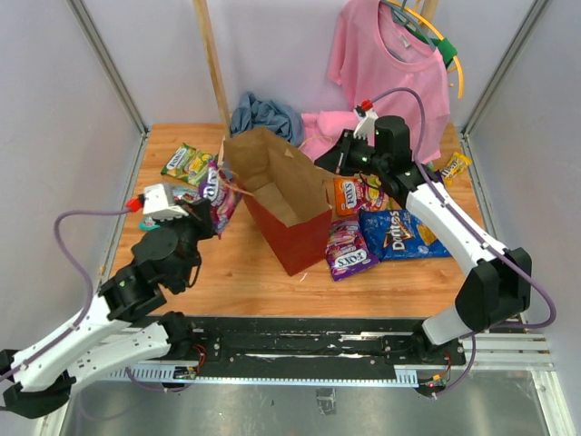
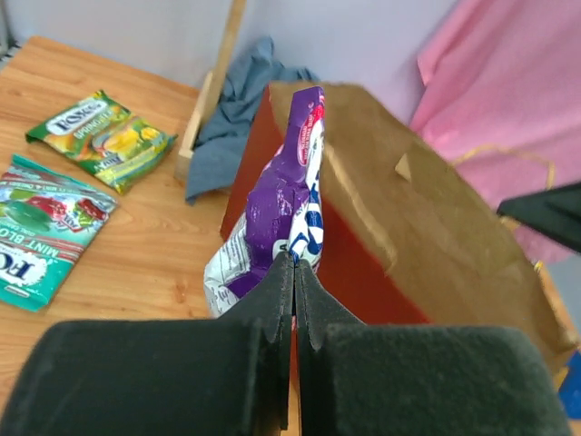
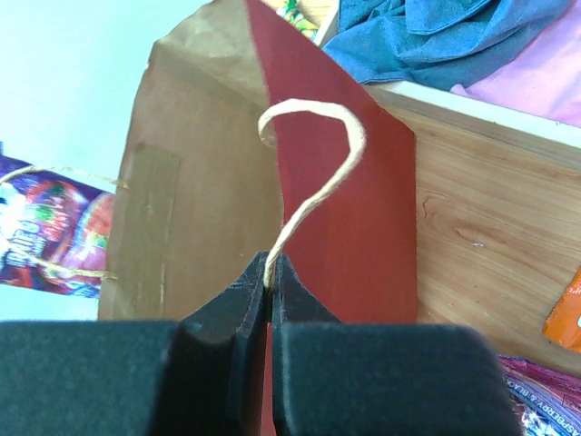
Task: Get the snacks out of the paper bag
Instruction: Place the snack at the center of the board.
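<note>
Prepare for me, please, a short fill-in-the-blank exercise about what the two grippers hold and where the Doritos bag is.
1. The left gripper is shut on a ____ snack packet.
2. The right gripper pinches the twine ____ of the paper bag.
3. The blue Doritos bag lies flat on the wooden ____.
Missing words: purple; handle; table.

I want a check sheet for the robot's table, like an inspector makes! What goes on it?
Surface: wooden table, packets lying on it.
Job's things: paper bag standing open; purple packet held up beside it; Doritos bag, green-yellow packet lying outside.
Clutter: pink shirt, blue-grey cloth at back.
Claws: left claw shut on purple packet; right claw shut on twine handle.
Cables: purple cable loops off each arm.
Surroundings: pale walls, metal frame posts.
</note>
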Motion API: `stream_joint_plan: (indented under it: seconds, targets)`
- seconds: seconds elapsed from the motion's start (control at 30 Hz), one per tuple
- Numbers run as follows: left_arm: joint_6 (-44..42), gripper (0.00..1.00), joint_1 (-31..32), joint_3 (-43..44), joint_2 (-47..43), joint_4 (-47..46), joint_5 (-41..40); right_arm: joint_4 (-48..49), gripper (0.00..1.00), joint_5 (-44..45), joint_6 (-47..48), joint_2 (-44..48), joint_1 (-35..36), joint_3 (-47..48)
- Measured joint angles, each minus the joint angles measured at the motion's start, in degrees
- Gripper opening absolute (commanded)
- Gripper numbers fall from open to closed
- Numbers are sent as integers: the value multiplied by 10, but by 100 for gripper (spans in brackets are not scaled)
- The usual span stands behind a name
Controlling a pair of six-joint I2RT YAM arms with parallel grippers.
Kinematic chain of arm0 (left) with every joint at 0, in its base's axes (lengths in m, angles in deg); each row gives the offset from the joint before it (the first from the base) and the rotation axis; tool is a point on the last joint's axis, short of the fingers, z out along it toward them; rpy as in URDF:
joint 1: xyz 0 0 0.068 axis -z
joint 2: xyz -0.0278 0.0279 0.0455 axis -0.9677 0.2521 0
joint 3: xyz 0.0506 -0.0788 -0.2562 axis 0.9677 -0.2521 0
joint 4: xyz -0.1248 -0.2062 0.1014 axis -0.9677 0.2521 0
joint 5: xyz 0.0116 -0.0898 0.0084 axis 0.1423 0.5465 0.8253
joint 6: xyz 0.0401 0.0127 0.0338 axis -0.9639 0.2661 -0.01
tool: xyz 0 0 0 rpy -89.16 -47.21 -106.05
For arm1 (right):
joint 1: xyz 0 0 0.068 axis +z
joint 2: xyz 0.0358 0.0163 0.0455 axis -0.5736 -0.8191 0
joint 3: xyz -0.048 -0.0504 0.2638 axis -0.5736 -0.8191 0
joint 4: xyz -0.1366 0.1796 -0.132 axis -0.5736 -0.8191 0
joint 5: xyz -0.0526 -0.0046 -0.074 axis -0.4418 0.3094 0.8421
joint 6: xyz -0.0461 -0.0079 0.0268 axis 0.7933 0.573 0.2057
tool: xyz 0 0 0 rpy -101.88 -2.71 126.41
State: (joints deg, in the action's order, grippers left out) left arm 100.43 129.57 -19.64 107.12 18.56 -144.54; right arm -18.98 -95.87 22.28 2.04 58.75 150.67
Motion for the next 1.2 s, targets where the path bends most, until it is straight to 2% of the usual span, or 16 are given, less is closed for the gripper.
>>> stream_joint_plan:
  seconds: [0.1,0.2,0.27,0.3,0.4,0.5,0.6,0.7,0.8,0.87,0.9,0.93,0.97,1.0,1.13,1.2]
  targets:
    - [-2,1,-24,0,36,-2,56,0,1,0,0,7,0,-2]
    - [0,0,-98,-3,31,4,119,0,1,0,1,23,0,-11]
    - [6,1,-193,-3,34,4,181,0,1,-1,1,31,0,-14]
    - [9,0,-217,-4,37,2,202,1,1,-1,1,33,-1,-15]
    - [29,1,-390,-35,84,-48,366,3,1,-4,1,35,-3,-17]
    - [50,1,-494,-96,155,-101,494,3,1,-6,1,35,-8,-18]
    - [59,1,-518,-149,225,-110,582,2,1,-7,5,35,-10,-18]
    - [66,1,-520,-162,257,-123,644,0,1,-7,10,35,-10,-19]
    - [65,1,-519,-162,278,-154,667,0,1,-7,11,35,-10,-19]
    - [60,18,-520,-162,294,-163,656,1,1,-8,11,35,-10,-19]
    - [56,35,-520,-163,302,-165,642,3,1,-9,10,35,-10,-20]
    - [52,60,-522,-163,309,-165,628,5,1,-11,10,35,-10,-21]
    - [47,89,-522,-163,314,-164,614,7,1,-12,9,35,-10,-22]
    - [43,99,-522,-163,316,-161,597,8,1,-14,7,35,-10,-23]
    - [38,100,-522,-163,294,-144,538,10,1,-21,4,35,-10,-23]
    - [38,94,-522,-163,264,-135,523,11,1,-22,4,34,-10,-23]
